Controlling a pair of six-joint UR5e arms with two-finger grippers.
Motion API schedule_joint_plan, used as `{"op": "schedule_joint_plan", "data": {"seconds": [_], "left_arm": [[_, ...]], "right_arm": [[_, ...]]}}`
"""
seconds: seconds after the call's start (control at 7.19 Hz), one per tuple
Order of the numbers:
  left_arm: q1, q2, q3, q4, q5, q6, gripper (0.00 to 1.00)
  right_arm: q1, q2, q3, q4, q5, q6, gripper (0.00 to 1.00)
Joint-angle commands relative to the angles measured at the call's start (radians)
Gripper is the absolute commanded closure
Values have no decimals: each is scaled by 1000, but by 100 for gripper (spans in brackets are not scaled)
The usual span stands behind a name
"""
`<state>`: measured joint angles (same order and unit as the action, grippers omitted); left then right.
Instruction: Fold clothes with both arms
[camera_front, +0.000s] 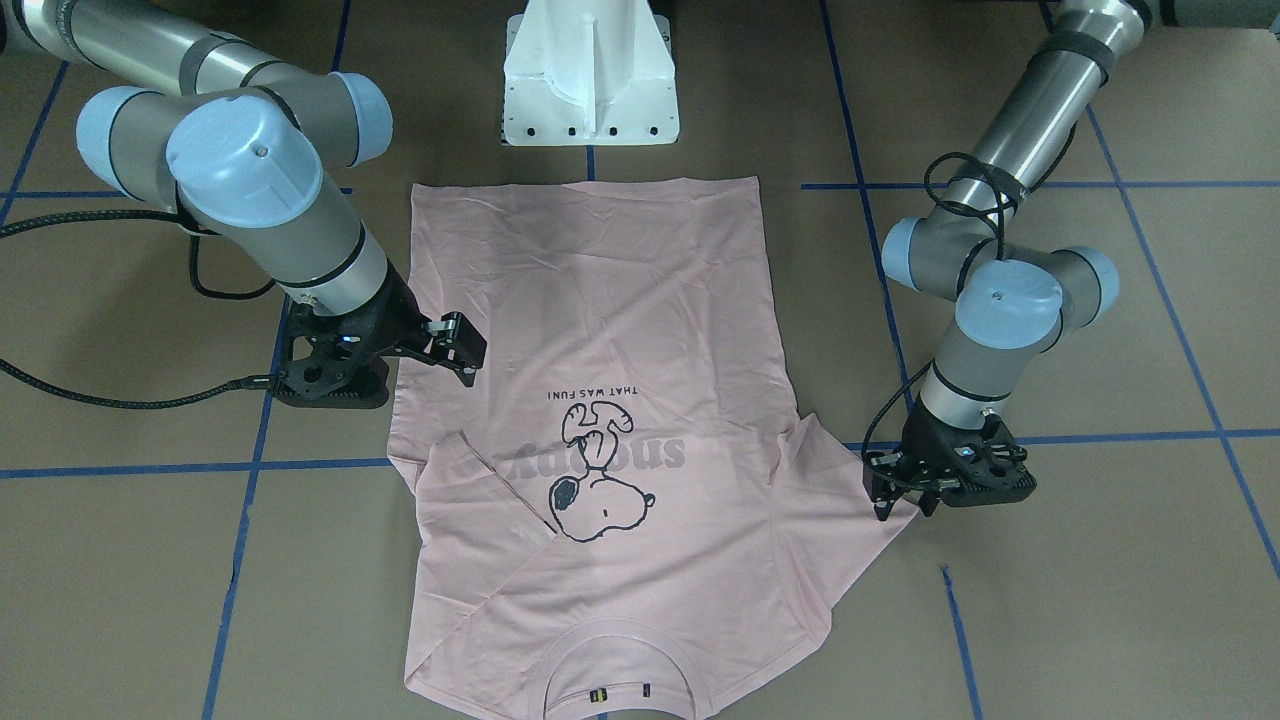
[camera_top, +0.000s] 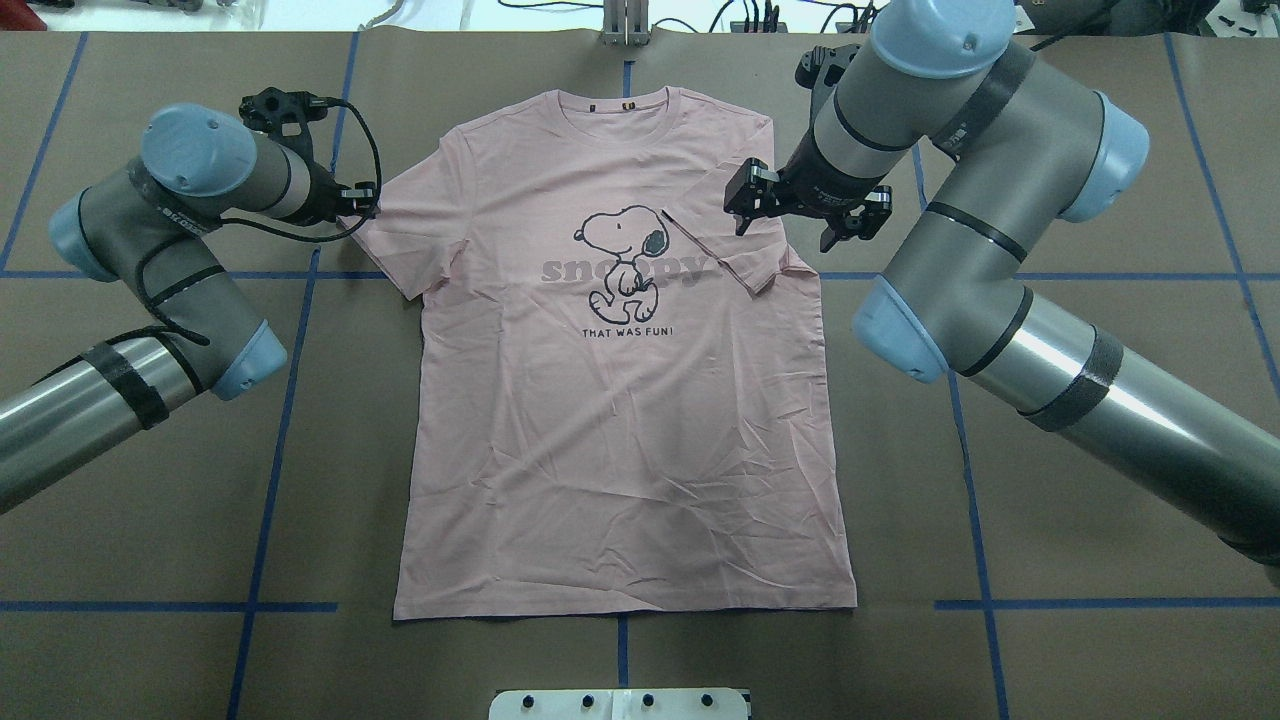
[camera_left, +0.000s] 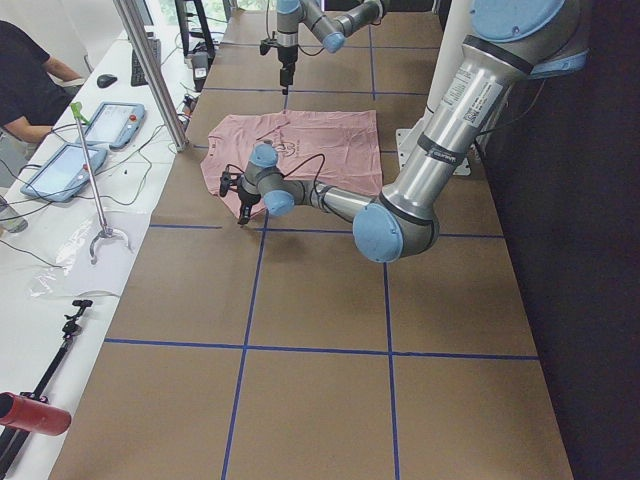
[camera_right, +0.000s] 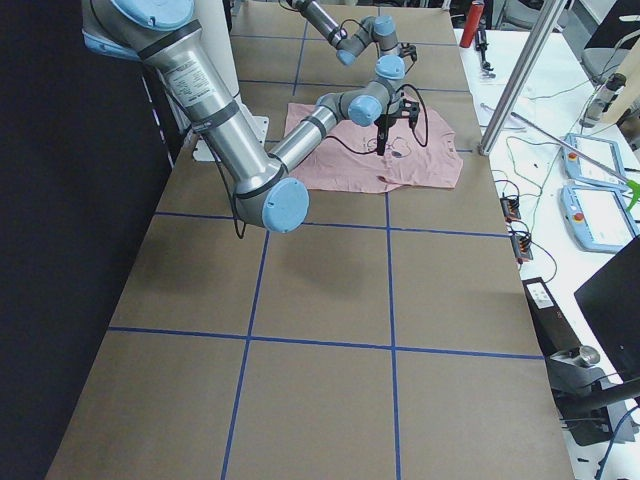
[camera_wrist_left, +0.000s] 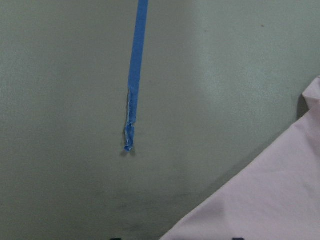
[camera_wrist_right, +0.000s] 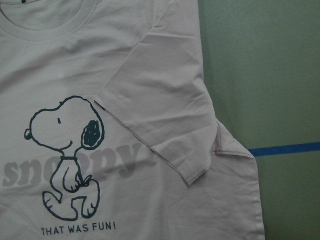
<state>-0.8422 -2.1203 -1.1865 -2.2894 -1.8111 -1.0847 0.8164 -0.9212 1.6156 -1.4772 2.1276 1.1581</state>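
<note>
The pink Snoopy T-shirt (camera_top: 620, 450) (camera_front: 620, 300) lies flat on the table, print up and collar away from the robot. The sleeve (camera_top: 720, 250) (camera_wrist_right: 160, 120) on my right arm's side is folded inward over the chest, reaching the "snoopy" lettering. My right gripper (camera_top: 790, 225) (camera_front: 468, 348) hangs open above that folded sleeve, holding nothing. My left gripper (camera_front: 903, 508) (camera_top: 360, 203) is low at the tip of the other sleeve, which still lies spread out. Its jaws stand apart, and the sleeve edge (camera_wrist_left: 280, 200) shows in the left wrist view.
The white pedestal base (camera_front: 590, 90) stands just behind the shirt's hem. Blue tape lines (camera_top: 290, 400) grid the brown table. Beyond the collar side runs a side bench with tablets (camera_left: 110, 125), a metal pole (camera_left: 150, 70) and a seated person (camera_left: 30, 80).
</note>
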Motion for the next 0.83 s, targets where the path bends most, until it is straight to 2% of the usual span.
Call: {"op": "schedule_joint_plan", "data": {"seconds": [0.0,0.28,0.42,0.56,0.7], "left_arm": [[0,0,-2,2,-1,8,100],[-1,-6,-22,14,-5,-4,100],[-1,-6,-104,77,-5,-9,100],[0,-30,-175,197,-8,-24,100],[14,-85,-170,226,-8,-120,100]], "right_arm": [[1,-4,3,0,0,0,0],[0,-7,3,0,0,0,0],[1,-10,3,0,0,0,0],[1,-13,3,2,2,-1,0],[1,-16,3,2,2,-2,0]]}}
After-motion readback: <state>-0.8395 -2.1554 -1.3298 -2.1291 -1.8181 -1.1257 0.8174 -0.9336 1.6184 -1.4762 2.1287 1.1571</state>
